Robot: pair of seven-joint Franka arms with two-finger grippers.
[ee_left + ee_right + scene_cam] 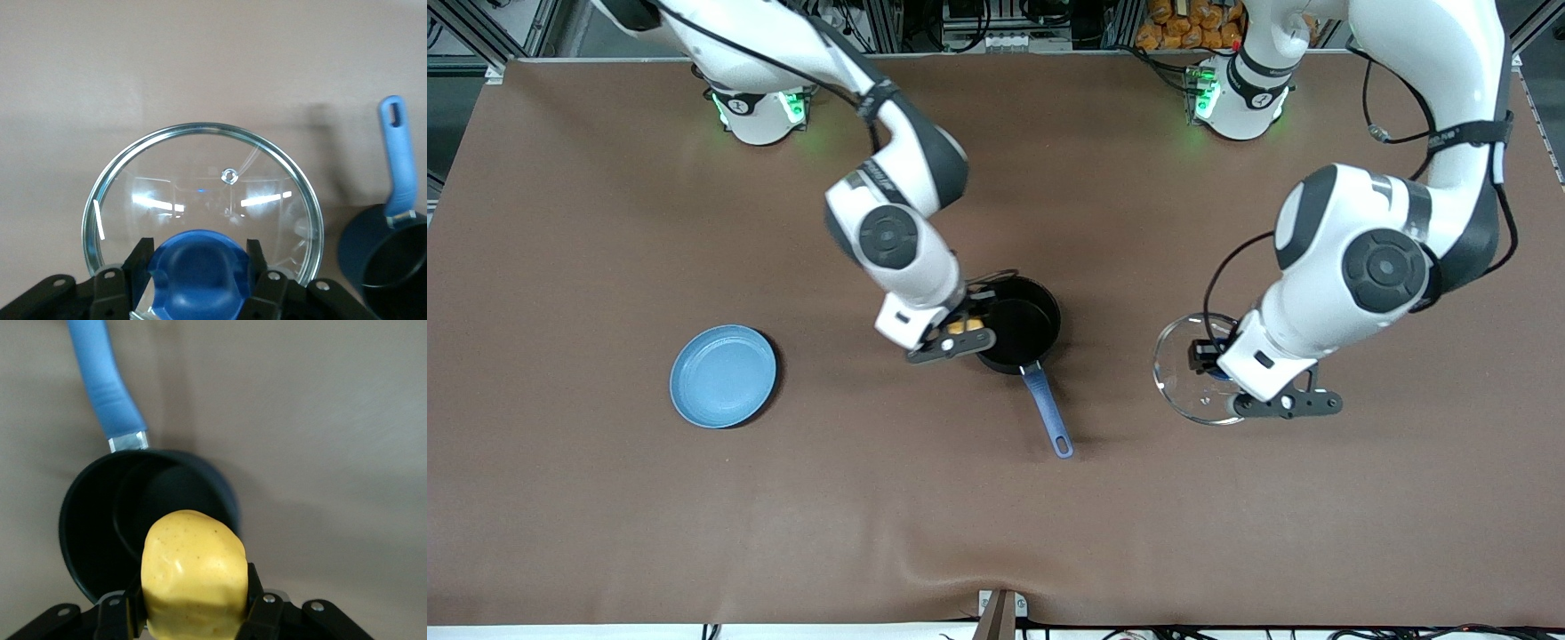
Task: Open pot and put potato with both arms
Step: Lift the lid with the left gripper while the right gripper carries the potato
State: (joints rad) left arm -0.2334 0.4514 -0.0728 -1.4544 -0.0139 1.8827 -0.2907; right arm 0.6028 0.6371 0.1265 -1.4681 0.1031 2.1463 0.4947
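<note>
The right tool (967, 331) grips the potato (193, 577) by its sides over the pot's (1021, 322) rim; it looks firm, smooth and light. The left tool (1214, 360) pinches the glass lid (200, 193) by its blue knob (198, 273), over the bench (605, 498) toward the left arm's end: fragile, slippery glass.

Robotics lab: aluminium framing (480, 36), cables.

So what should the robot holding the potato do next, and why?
Probably move it a little farther over the pot's mouth, then let go. The right gripper is shut on the potato at the open pot's rim, not quite over the middle. The lid is already off, held over the table by the left gripper, so nothing blocks the way.
</note>
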